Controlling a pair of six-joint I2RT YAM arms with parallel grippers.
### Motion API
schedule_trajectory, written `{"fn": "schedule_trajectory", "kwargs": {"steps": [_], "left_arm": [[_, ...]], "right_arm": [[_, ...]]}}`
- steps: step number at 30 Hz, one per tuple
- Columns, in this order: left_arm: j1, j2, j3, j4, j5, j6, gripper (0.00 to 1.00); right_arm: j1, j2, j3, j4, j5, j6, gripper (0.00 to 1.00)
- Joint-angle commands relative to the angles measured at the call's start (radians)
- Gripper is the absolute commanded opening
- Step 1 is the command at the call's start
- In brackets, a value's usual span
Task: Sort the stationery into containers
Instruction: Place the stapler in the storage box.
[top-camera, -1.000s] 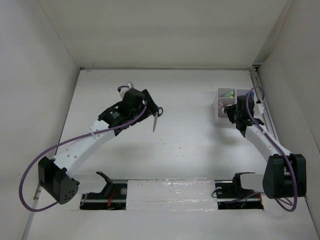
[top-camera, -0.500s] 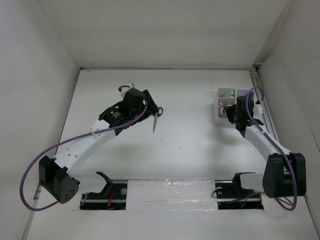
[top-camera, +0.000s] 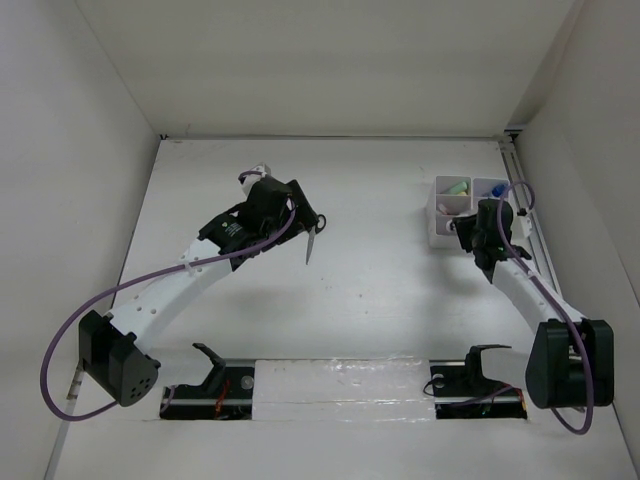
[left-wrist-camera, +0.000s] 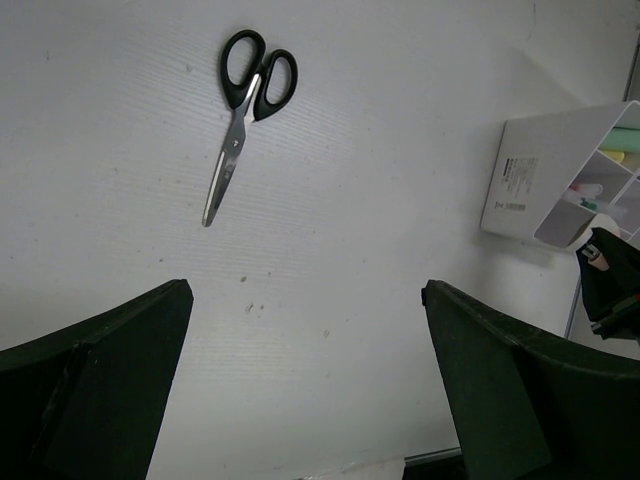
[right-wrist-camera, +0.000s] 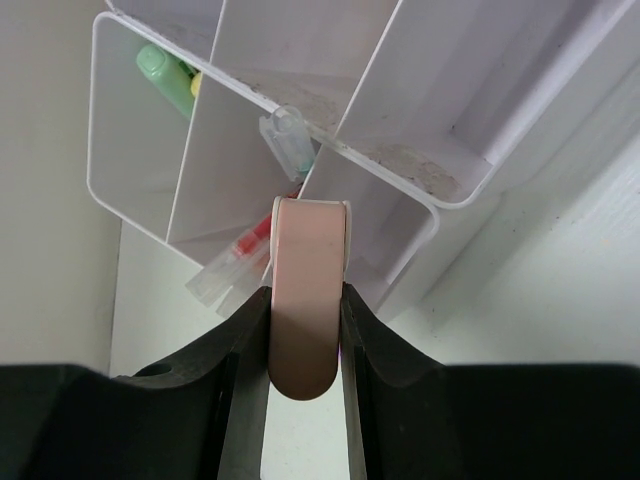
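Pink eraser (right-wrist-camera: 305, 250), clenched in right gripper (right-wrist-camera: 303, 305), has drifted right and nearward at organizer box (right-wrist-camera: 420, 60) edge, undelivered; left gripper (left-wrist-camera: 305, 290) gapes empty.

Light was soft and even, shadows faint; the wrist views ran greyer, my left fingers (left-wrist-camera: 95, 385) dark, blurred at seven o'clock.

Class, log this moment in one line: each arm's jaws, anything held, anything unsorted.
left jaws: open, empty | right jaws: shut on pink eraser near organizer box | scissors: flat on table, unsorted
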Motion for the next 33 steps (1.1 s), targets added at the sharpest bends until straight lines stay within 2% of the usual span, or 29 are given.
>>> {"fn": "schedule_trajectory", "kwargs": {"steps": [1, 10, 11, 13, 14, 15, 17, 19, 25, 28, 29, 30, 32, 33], "left_arm": [[-0.002, -0.005, 0.038, 0.024, 0.011, 0.016, 1.00], [-0.002, -0.005, 0.038, 0.024, 0.011, 0.025, 1.00], [-0.002, -0.005, 0.038, 0.033, 0.011, 0.025, 1.00], [-0.002, -0.005, 0.028, 0.044, 0.023, 0.035, 1.00], [-0.002, -0.005, 0.028, 0.044, 0.034, 0.035, 1.00], [-0.002, -0.005, 0.028, 0.056, 0.034, 0.035, 1.00], [-0.002, -0.005, 0.019, 0.056, 0.043, 0.035, 1.00], [-0.002, 0.004, 0.019, 0.065, 0.043, 0.035, 1.00], [-0.002, 0.004, -0.016, 0.145, 0.111, 0.099, 1.00], [-0.002, 0.004, -0.025, 0.145, 0.073, 0.137, 1.00], [-0.002, 0.017, -0.025, 0.145, 0.057, 0.151, 1.00], [-0.002, 0.028, -0.016, 0.145, 0.018, 0.165, 1.00], [0.010, 0.073, 0.005, 0.127, -0.044, 0.185, 1.00], [0.019, 0.091, 0.005, 0.126, -0.087, 0.194, 1.00]], "right_arm": [[-0.014, 0.020, 0.022, 0.050, 0.013, 0.007, 0.11], [-0.023, 0.053, 0.033, 0.059, -0.027, -0.011, 0.15], [-0.023, 0.042, 0.033, 0.068, -0.036, -0.012, 0.19], [-0.023, 0.033, 0.021, 0.077, -0.036, -0.012, 0.45], [-0.023, 0.033, 0.010, 0.086, -0.036, -0.012, 0.45], [-0.023, 0.023, 0.010, 0.086, -0.036, -0.022, 0.53], [-0.023, 0.011, 0.010, 0.086, -0.045, -0.022, 0.55], [-0.023, 0.011, 0.010, 0.086, -0.045, -0.031, 0.62], [-0.013, -0.041, 0.010, 0.097, -0.062, -0.050, 0.63], [0.054, -0.122, 0.001, 0.106, -0.062, -0.082, 0.69], [0.073, -0.171, 0.001, 0.106, -0.062, -0.093, 0.72], [0.094, -0.197, 0.001, 0.106, -0.053, -0.116, 0.80], [0.182, -0.248, 0.001, 0.117, -0.053, -0.151, 0.82], [0.217, -0.291, 0.001, 0.131, -0.053, -0.213, 0.92]]}}
